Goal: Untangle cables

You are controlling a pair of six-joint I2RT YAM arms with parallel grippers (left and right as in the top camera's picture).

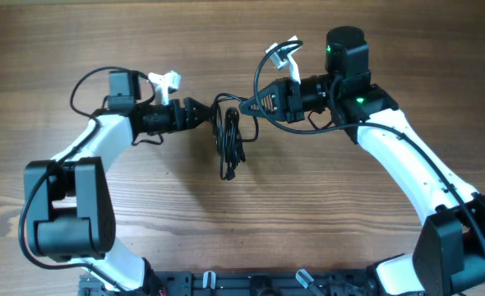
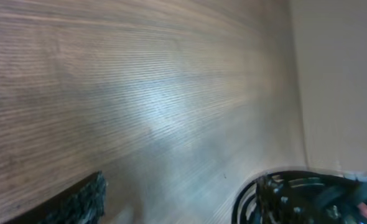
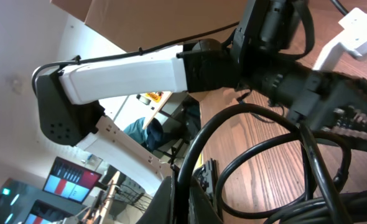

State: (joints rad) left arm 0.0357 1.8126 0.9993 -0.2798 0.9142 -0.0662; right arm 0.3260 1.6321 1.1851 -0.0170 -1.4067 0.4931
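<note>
Wood-grain table [image 1: 325, 214]; black cables [image 1: 228, 140] bundled near centre, contact with surface unclear.

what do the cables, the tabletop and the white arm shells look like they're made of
cables: black rubbery or plastic sheathing, smooth with a slight sheen; they bend in soft loops.
tabletop: wood or wood-look laminate, matte brown with long grain lines; the pictures do not settle which.
arm shells: probably hard plastic, white, smooth and semi-gloss, with rigid moulded edges.
</note>
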